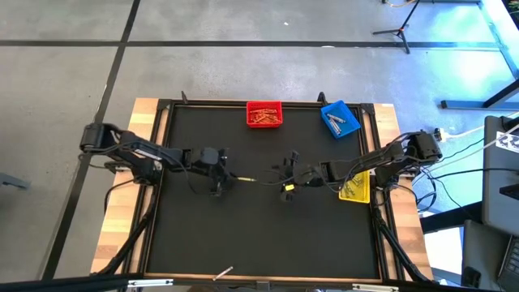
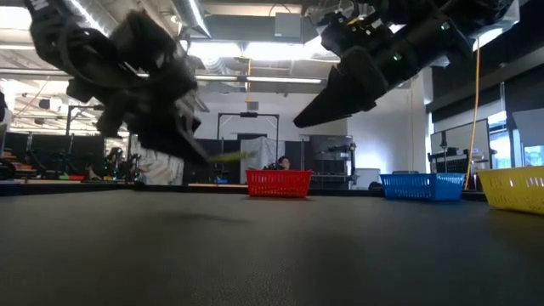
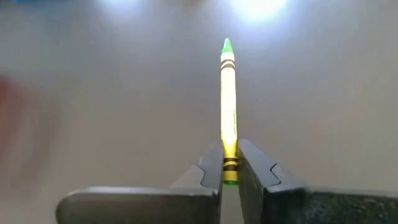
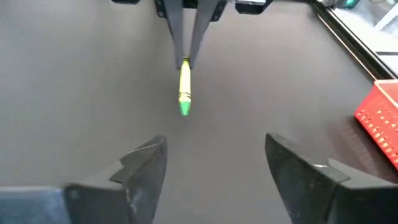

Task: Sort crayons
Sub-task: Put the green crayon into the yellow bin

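Above mid-table, w/ its tip toward the right arm, we see one yellow-green crayon (image 3: 228, 106) pinched at its base by the left gripper (image 3: 230, 171), jaws closed on it, crayon held off the mat. Facing it, just apart, the right gripper (image 4: 211, 168) hangs w/ jaws spread wide, nothing between them. Beyond, at the table's far edge, we see a red bin (image 1: 264, 114) full of crayons and a blue bin (image 1: 340, 118) w/ a few. By the right arm sits a yellow bin (image 1: 356, 187), also w/ crayons.
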Motion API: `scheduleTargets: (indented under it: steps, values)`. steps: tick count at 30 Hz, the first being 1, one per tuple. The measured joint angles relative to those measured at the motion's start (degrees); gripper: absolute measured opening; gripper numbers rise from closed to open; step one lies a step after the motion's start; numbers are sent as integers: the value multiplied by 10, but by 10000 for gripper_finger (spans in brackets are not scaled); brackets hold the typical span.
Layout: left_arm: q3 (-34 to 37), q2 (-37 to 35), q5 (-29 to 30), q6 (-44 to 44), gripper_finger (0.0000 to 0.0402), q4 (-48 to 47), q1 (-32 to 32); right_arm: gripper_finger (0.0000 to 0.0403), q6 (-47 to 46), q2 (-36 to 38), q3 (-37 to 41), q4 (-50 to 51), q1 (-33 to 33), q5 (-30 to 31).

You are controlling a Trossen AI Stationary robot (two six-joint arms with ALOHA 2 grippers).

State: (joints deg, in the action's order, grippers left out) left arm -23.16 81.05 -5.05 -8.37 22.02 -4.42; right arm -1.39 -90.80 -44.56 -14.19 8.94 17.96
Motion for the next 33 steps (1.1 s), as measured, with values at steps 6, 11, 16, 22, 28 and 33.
scheduleTargets:
  steps: [6,11,16,22,28,33]
  values:
    - [49,-13,0,-8,14,190,23,284,33,0,0,-66,-4,7]
    - [91,-14,1,2,14,348,33,284,59,-5,-1,-159,-3,-9]
    - [101,-13,1,11,14,410,55,285,81,-23,-1,-231,-3,-32]
    - [96,-14,26,12,14,436,84,285,94,-55,-1,-303,-3,-36]
    - [90,-13,76,23,14,447,103,285,94,-77,-1,-371,-3,-49]
    - [90,-13,100,23,14,477,112,285,95,-98,-1,-417,-3,-62]
